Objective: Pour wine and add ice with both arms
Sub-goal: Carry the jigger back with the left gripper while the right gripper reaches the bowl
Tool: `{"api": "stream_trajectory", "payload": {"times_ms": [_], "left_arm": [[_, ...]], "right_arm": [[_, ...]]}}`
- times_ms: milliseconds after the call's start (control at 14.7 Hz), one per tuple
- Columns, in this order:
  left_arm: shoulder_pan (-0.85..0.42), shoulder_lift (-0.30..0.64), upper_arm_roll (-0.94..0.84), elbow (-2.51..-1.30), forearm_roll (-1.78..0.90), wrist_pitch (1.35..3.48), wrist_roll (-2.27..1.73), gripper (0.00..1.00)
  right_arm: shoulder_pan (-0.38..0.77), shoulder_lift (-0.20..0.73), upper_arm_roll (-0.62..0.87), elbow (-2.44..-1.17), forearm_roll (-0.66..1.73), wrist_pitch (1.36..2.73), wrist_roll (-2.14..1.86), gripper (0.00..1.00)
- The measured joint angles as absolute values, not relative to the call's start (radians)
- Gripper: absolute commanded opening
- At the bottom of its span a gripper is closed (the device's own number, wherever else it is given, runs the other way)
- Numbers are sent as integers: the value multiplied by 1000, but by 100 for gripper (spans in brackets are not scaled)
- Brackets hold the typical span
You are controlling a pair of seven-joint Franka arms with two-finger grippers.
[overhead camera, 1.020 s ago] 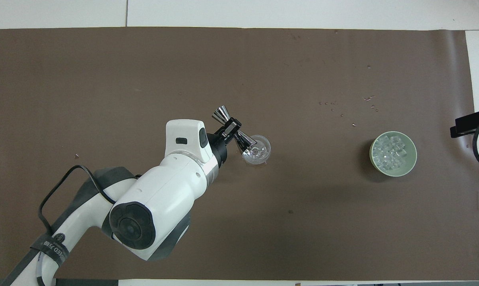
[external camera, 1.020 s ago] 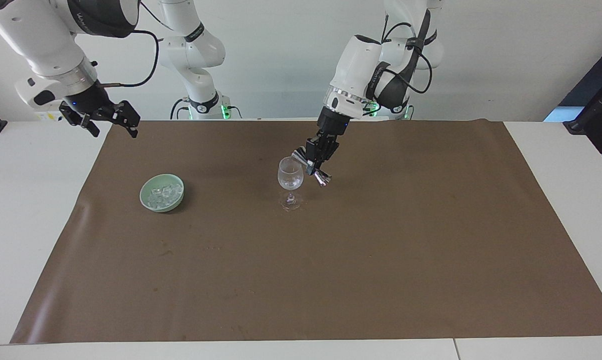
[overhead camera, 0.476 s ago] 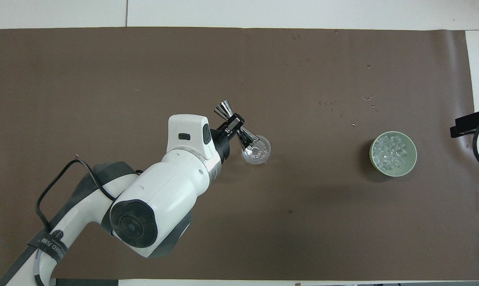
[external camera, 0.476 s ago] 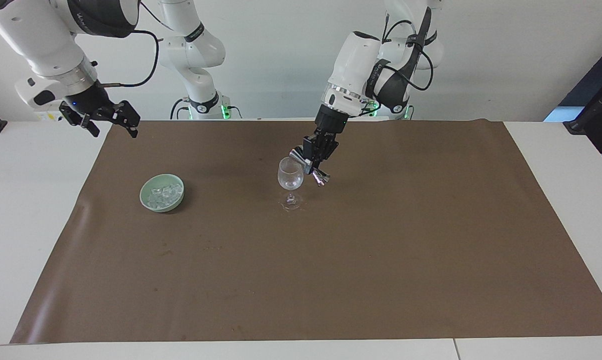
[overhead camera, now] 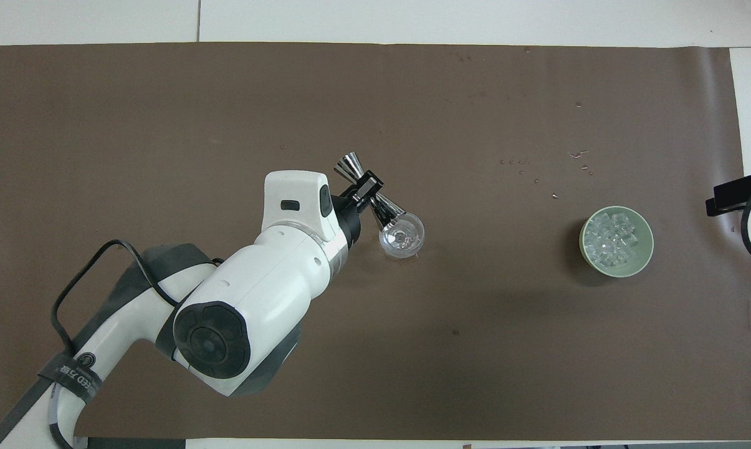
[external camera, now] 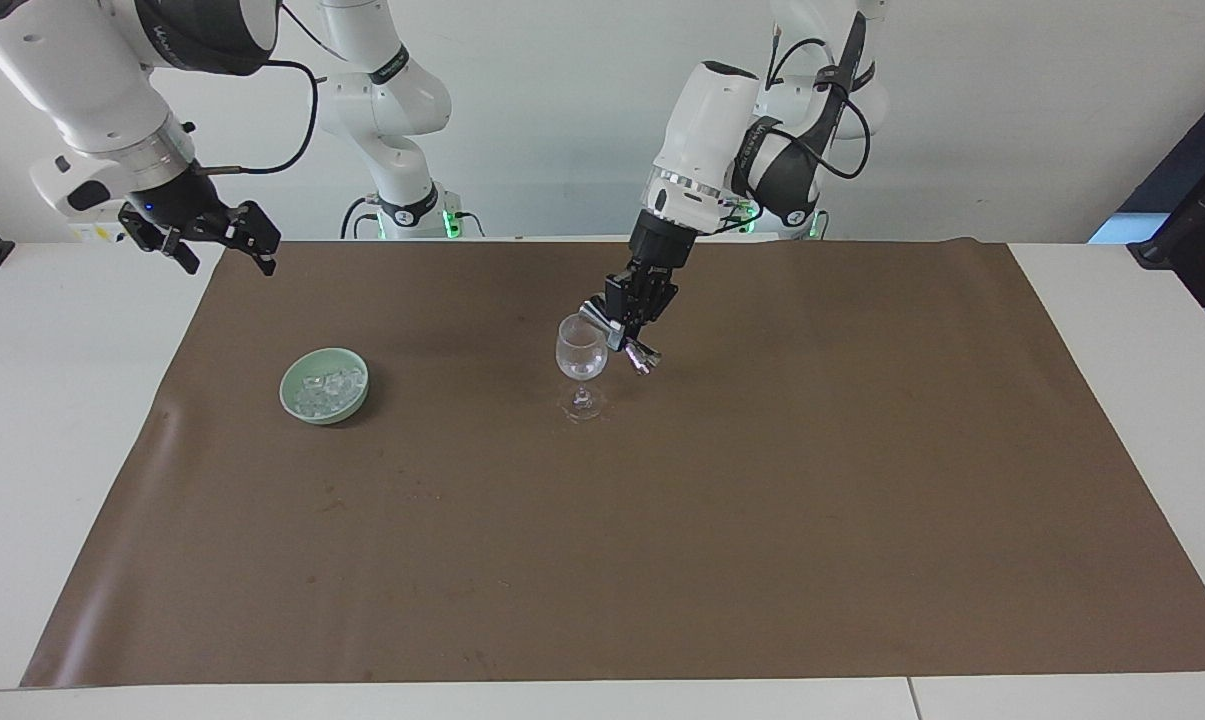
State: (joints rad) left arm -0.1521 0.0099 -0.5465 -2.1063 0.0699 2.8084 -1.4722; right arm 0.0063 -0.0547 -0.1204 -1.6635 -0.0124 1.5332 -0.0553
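A clear stemmed glass (external camera: 581,358) (overhead camera: 402,236) stands on the brown mat near the middle of the table. My left gripper (external camera: 629,320) (overhead camera: 364,189) is shut on a silver double-cone jigger (external camera: 617,338) (overhead camera: 381,213), which is tilted with its lower end at the glass's rim. The ice (external camera: 328,386) (overhead camera: 616,238) lies as several clear chunks in a pale green bowl (external camera: 292,398) (overhead camera: 584,244) toward the right arm's end. My right gripper (external camera: 226,258) (overhead camera: 733,194) is open and empty, and waits in the air over the mat's edge at that end.
The brown mat (external camera: 662,500) (overhead camera: 163,125) covers most of the white table. A few small specks (overhead camera: 522,163) lie on the mat, farther from the robots than the bowl.
My left arm has shifted slightly, and the jigger has risen a little while staying tilted at the glass's rim. The right arm has not moved.
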Motion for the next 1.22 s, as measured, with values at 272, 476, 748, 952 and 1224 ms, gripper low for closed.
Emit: {"api": "stream_trajectory", "payload": {"times_ms": [272,476,748,952,1224], "left_arm": [[-116,25,-545,-2101,74,2804,-1677,0],[-79,25,-544,-2097,61,2739,-1747,0],[8,21,-541,-2088,-125,2674,-1754,0],[82,12,-538,-2085,-287,2639,-1752,0],[188,9,-535,-2084,-464,2611,-1751,0]], "right_arm": [[6,-55,-120,-1664,-12,1533,-55,100],[6,-55,-120,-1664,-12,1533,-55,100],[6,-55,-120,-1664,-12,1533,-55,100],[5,-55,-122,-1664,-12,1533,-55,100],[6,-55,-121,-1664,-12,1533,-55,100]]}}
